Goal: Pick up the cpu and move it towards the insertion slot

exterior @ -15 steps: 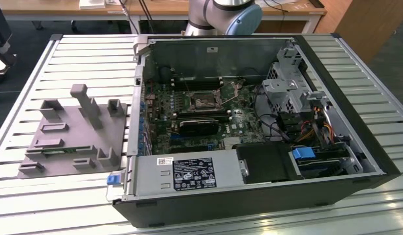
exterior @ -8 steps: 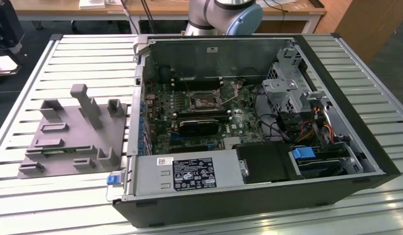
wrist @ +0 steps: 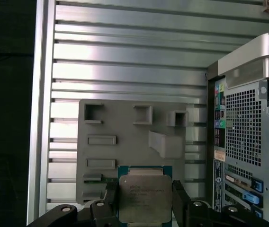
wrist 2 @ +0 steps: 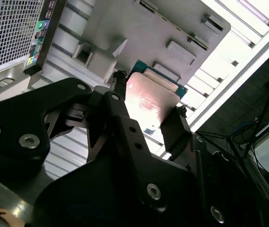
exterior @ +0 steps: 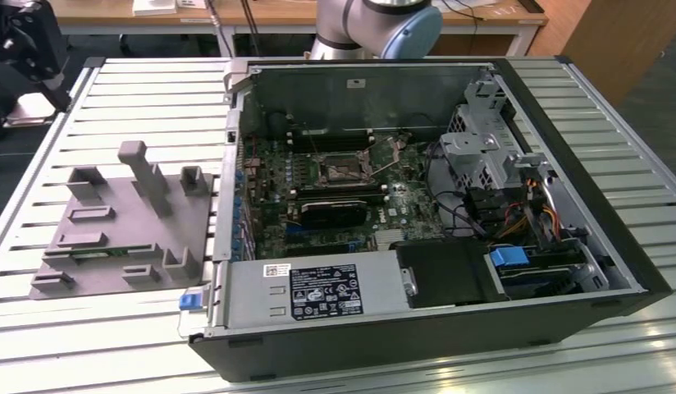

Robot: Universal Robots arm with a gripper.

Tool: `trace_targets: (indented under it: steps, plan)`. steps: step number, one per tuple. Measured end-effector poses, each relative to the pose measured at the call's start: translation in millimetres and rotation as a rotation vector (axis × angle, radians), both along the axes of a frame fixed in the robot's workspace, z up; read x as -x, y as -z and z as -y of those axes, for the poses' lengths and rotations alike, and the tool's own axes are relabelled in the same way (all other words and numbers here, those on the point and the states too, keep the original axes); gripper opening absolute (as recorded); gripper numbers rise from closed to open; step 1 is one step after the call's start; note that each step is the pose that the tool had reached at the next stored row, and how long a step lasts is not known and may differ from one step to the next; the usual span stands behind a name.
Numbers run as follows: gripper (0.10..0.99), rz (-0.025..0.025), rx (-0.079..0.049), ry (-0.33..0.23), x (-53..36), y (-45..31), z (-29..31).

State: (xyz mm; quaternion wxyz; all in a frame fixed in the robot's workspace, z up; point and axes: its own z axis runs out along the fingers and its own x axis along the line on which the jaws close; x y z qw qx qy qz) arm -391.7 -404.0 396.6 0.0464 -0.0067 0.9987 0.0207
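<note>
Silvery metal caps the cpu [wrist: 143, 196], judged light, stiff and fragile, which the gripper [wrist: 145, 202] grasps by two opposite edges, with the grey tray [wrist: 125, 125] beyond it; edge contact is the proper hold, clear of the underside.

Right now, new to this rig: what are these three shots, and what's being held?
One robot arm, seen at its base in the exterior view, which looks down on a slatted table. On it lie an open computer case, with the insertion slot on its motherboard, and a grey plastic tray. Both wrist views come from cameras riding on the arm, looking past its claw. The claw is shut on the cpu, with the tray beyond it.
</note>
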Motion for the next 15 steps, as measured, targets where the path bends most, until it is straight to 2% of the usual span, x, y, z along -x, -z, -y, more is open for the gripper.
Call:
trace_targets:
  steps: [15]
  plan:
    - [0.541,-0.0177,0.0,0.0,-50.5,0.0,0.0]
